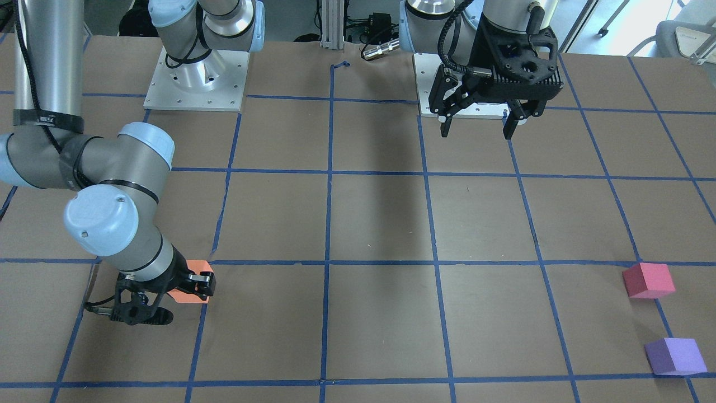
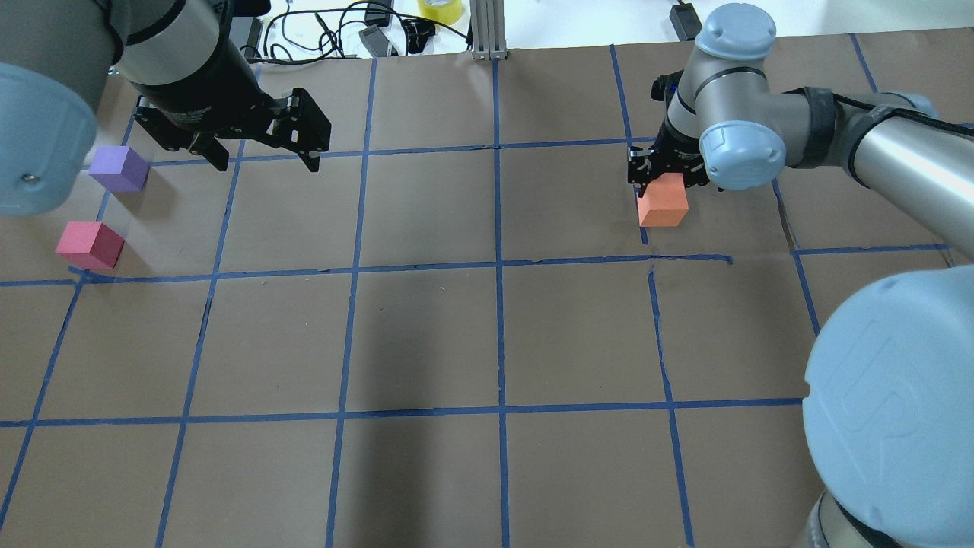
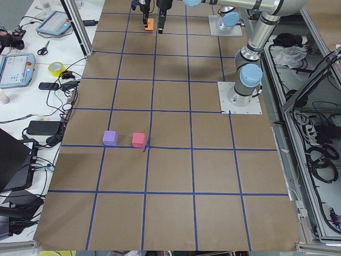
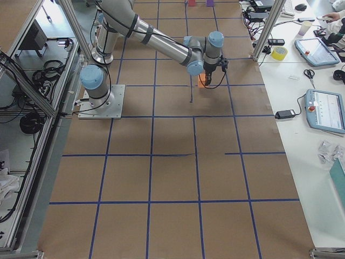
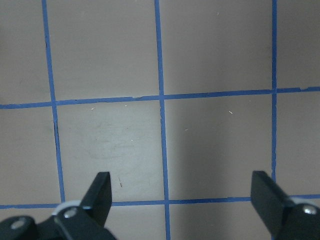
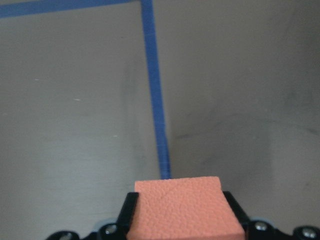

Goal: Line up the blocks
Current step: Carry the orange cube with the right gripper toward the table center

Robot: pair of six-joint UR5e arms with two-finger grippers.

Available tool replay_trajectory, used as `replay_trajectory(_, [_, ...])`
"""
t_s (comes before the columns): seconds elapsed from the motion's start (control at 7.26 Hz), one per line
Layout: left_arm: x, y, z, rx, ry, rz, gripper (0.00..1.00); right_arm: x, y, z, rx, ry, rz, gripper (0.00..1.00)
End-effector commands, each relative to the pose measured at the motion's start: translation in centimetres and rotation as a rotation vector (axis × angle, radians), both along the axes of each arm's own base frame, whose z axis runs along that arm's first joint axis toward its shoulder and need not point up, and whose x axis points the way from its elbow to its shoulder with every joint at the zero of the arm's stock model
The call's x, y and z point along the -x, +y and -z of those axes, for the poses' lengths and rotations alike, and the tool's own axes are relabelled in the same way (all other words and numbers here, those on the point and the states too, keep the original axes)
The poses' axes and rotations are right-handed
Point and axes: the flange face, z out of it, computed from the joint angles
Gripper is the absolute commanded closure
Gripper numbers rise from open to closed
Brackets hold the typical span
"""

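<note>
My right gripper [image 2: 659, 183] is shut on the orange block [image 2: 663, 201] low over the table; I cannot tell whether the block touches the paper. The block fills the bottom of the right wrist view [image 6: 178, 210] and shows in the front view [image 1: 189, 292] behind the right gripper [image 1: 184, 288]. The pinkish red block [image 2: 90, 245] and the purple block [image 2: 119, 168] sit side by side near the table's end on my left, also in the front view [image 1: 649, 280] [image 1: 674, 356]. My left gripper [image 2: 266, 162] hangs open and empty above the table, right of the purple block.
Brown paper with a blue tape grid [image 2: 498, 262] covers the table. The two arm bases [image 1: 196, 78] [image 1: 447, 95] stand at my edge. A metal post [image 2: 487, 30], cables and a yellow tape roll [image 2: 440, 9] lie beyond the far edge.
</note>
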Motion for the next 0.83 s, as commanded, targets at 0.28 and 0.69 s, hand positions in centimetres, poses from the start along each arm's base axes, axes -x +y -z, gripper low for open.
replay_trajectory(0.28, [0.0, 0.0, 0.0, 0.000, 0.000, -0.002, 0.00, -18.0, -0.4, -2.4, 0.058, -0.112, 0.026, 1.00])
replay_trajectory(0.69, [0.0, 0.0, 0.1, -0.001, -0.001, -0.001, 0.00, -24.8, -0.7, 2.3, 0.031, -0.110, -0.031, 1.00])
